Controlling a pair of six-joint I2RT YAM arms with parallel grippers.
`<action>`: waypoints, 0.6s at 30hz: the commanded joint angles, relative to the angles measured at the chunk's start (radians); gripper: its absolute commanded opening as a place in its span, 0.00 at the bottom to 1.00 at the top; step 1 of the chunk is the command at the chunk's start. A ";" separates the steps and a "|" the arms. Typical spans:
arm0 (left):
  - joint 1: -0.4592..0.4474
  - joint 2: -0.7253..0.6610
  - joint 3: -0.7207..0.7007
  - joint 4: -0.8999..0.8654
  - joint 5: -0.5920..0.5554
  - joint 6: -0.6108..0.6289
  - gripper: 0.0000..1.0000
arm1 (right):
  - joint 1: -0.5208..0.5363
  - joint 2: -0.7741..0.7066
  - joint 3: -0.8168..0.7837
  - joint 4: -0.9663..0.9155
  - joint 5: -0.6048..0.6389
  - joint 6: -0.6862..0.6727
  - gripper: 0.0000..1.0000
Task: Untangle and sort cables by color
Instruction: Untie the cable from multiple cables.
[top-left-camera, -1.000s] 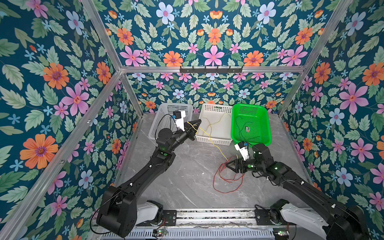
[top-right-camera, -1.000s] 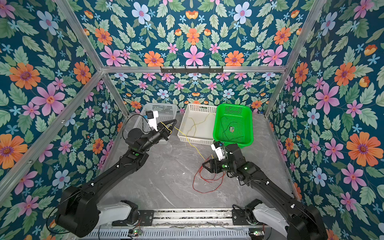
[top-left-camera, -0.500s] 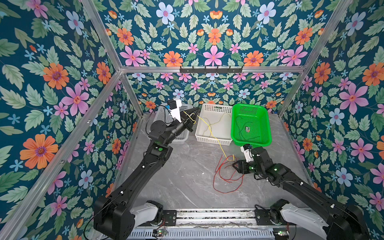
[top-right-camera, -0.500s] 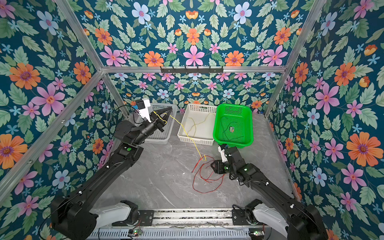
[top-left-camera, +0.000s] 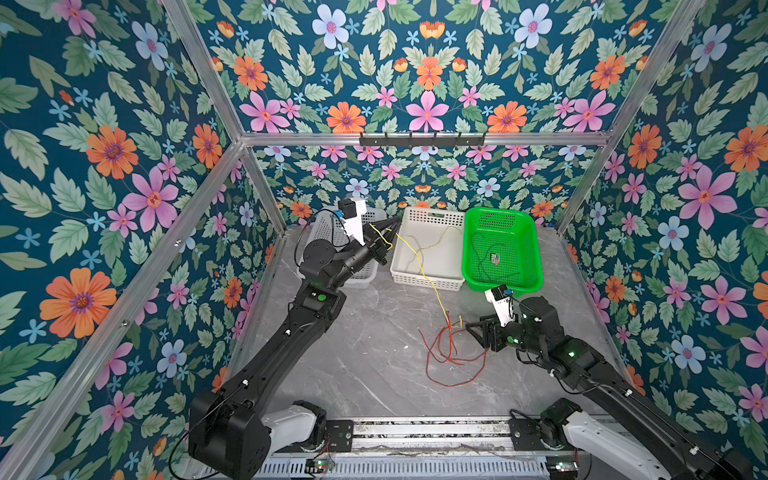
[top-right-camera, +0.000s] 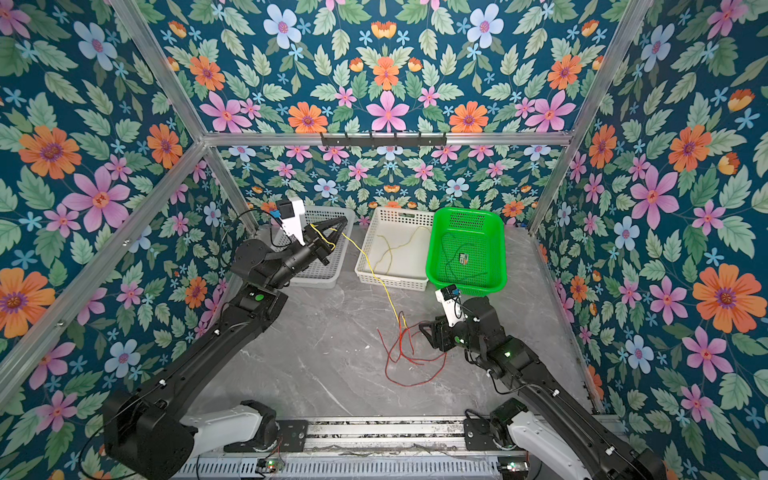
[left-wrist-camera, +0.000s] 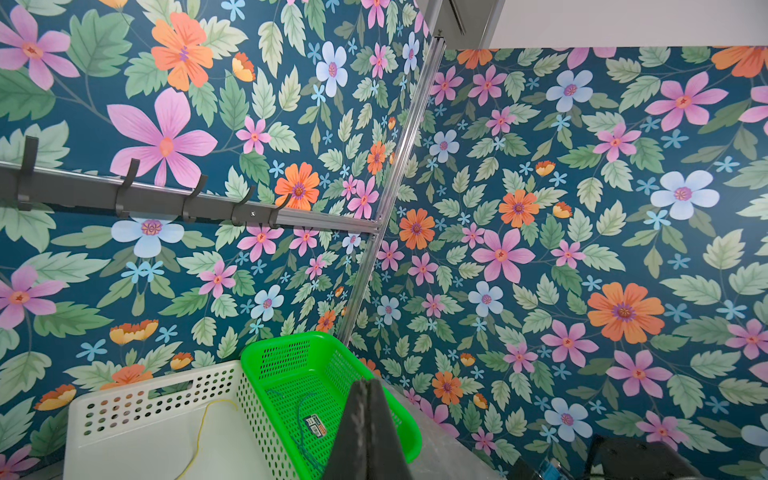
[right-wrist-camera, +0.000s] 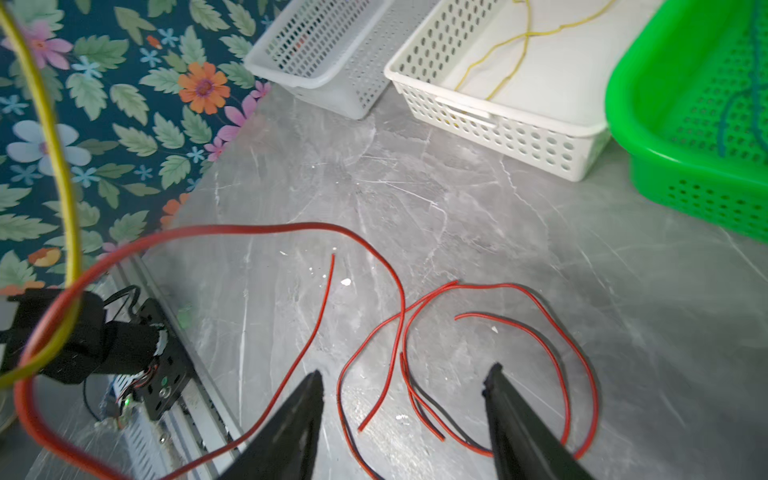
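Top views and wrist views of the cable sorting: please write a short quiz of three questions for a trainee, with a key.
1. True or false: the jaws of the right gripper are shut on one of the thin red cables on the grey marble table.
2. Which perforated plastic basket holds thin yellow cables? A the grey basket, B the white basket, C the green basket.
3. Fill in the colour: the left gripper, jaws shut, holds up one long thin cable that is ___.
Key: 1 false, the jaws stand apart over the red cables; 2 B; 3 yellow.
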 joint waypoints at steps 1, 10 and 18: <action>0.001 0.007 0.001 0.063 0.028 -0.028 0.00 | 0.001 0.010 0.017 0.053 -0.085 -0.076 0.63; 0.001 0.036 -0.004 0.108 0.051 -0.067 0.00 | 0.000 0.119 0.031 0.155 -0.136 -0.106 0.64; 0.001 0.058 -0.007 0.147 0.070 -0.096 0.00 | 0.001 0.247 0.090 0.208 -0.169 -0.152 0.35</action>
